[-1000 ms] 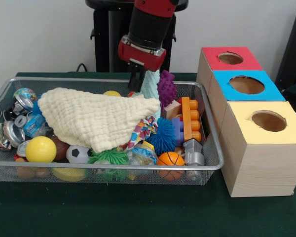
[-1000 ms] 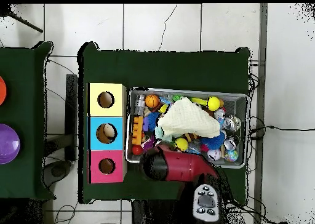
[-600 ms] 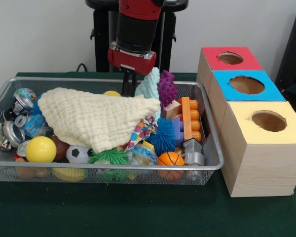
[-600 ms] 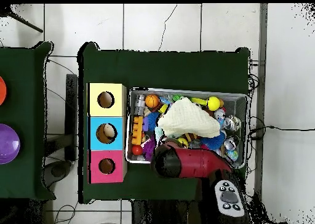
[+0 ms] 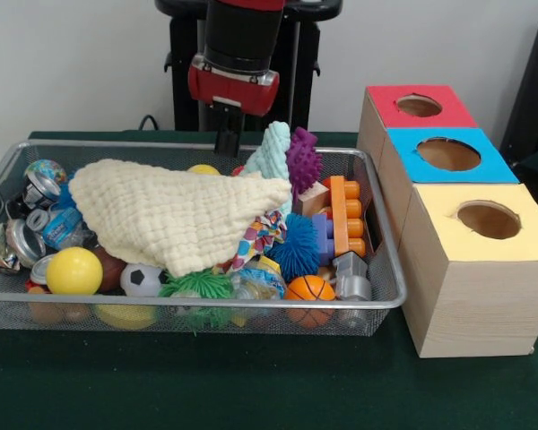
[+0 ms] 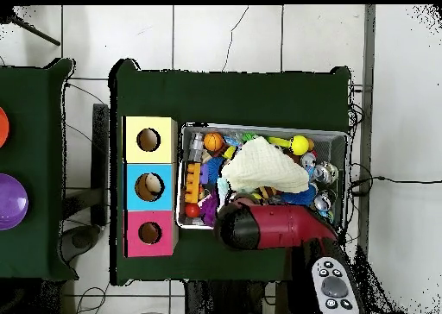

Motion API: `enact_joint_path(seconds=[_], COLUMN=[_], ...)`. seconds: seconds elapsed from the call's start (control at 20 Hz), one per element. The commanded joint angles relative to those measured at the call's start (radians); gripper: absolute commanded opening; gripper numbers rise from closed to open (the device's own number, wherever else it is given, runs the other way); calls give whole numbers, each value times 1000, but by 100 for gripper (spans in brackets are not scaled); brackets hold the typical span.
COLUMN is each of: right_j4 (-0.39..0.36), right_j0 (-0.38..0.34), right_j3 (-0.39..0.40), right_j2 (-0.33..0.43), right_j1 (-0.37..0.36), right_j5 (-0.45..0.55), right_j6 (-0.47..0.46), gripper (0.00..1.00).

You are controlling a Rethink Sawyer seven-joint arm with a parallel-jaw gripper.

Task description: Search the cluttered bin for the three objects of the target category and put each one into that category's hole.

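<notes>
Gripper has slid left along the back of the bin, still carrying nothing.

We see the gripper (image 5: 226,143) at upper centre of the front view, its dark fingers drawn narrow with nothing between them, hanging just above the far rim of the wire bin (image 5: 206,305); a second ago it stood further right, close against the teal cloth (image 5: 271,154) and the purple spiky ball (image 5: 303,159), and it has since lifted slightly and moved left of both. Nothing in the bin has shifted: the cream cloth (image 5: 175,215) covers the middle of the heap, with balls, cans and blocks around it. The red box (image 5: 416,109), blue box (image 5: 444,157) and yellow box (image 5: 484,224) sit at the right of the frame. We judge the search is ongoing, with no target grasped yet.
</notes>
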Motion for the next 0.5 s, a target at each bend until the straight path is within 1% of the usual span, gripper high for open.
enact_joint_path(seconds=[0.05, 0.2, 0.3, 0.5], right_j4=[-93, -100, -111, -145], right_j0=[-64, -108, -135, -196], right_j3=[-81, -87, -98, -93], right_j2=[139, 183, 206, 242], right_j1=[-61, -70, -60, -44], right_j5=[140, 172, 183, 179], right_j6=[-262, -296, -311, -322], gripper=[0, 0, 0, 0])
